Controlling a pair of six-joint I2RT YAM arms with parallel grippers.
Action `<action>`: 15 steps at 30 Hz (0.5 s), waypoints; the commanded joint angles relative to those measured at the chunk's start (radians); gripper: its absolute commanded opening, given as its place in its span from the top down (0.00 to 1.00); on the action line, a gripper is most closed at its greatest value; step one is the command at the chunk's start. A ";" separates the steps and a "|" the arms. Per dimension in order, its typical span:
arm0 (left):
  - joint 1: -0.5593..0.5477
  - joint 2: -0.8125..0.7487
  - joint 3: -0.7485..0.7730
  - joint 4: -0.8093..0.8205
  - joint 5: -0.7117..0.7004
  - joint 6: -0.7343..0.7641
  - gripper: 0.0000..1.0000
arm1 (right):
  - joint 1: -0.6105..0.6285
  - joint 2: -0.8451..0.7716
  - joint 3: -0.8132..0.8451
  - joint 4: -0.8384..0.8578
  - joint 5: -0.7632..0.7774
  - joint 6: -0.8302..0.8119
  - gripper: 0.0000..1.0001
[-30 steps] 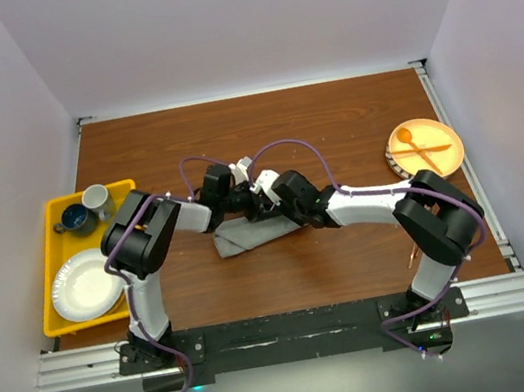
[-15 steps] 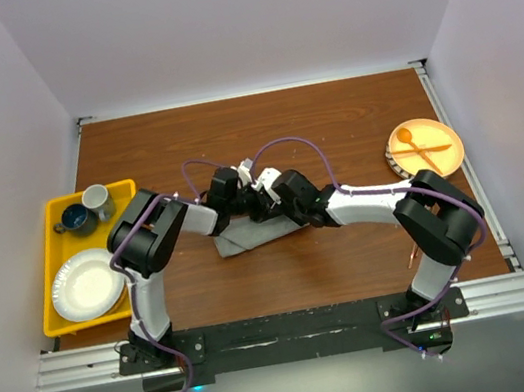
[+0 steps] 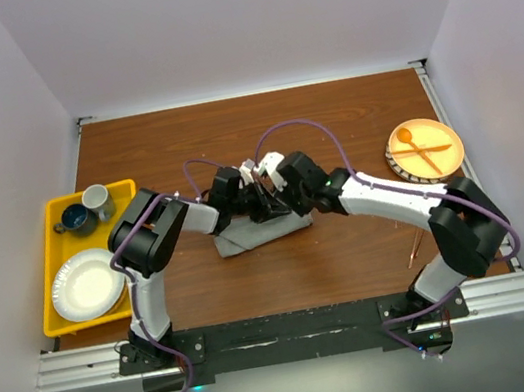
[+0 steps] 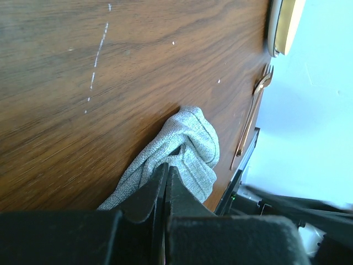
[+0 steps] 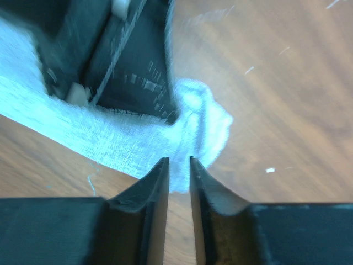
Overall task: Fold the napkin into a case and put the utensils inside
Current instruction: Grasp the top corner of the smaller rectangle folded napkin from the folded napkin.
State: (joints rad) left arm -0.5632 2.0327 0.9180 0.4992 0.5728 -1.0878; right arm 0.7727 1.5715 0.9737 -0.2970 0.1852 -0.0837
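Overhead view of a wood-grain surface where two robot arms meet at its centre over the napkin, a grey cloth lying as a rumpled, folded strip. The left jaws are pressed fully together, pinching a fold of the napkin. The right jaws stand a narrow slit apart, gripping nothing, their tips just over the cloth's bunched end (that close-up is blurred). A copper spoon lies well apart from the napkin, between 3 and 4 o'clock.
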 commanded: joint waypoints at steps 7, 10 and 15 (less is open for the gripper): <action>0.000 0.038 0.010 -0.152 -0.102 0.100 1.00 | -0.081 0.028 0.143 -0.083 -0.070 -0.057 0.65; -0.001 0.038 0.013 -0.156 -0.102 0.105 1.00 | -0.081 0.061 0.152 -0.085 -0.085 -0.057 0.62; -0.001 0.040 0.013 -0.154 -0.100 0.106 1.00 | -0.079 0.093 0.146 -0.057 -0.076 -0.065 0.62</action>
State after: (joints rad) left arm -0.5640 2.0327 0.9390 0.4606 0.5739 -1.0515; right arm 0.6888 1.6604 1.1011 -0.3725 0.1146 -0.1280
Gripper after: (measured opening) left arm 0.013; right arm 0.376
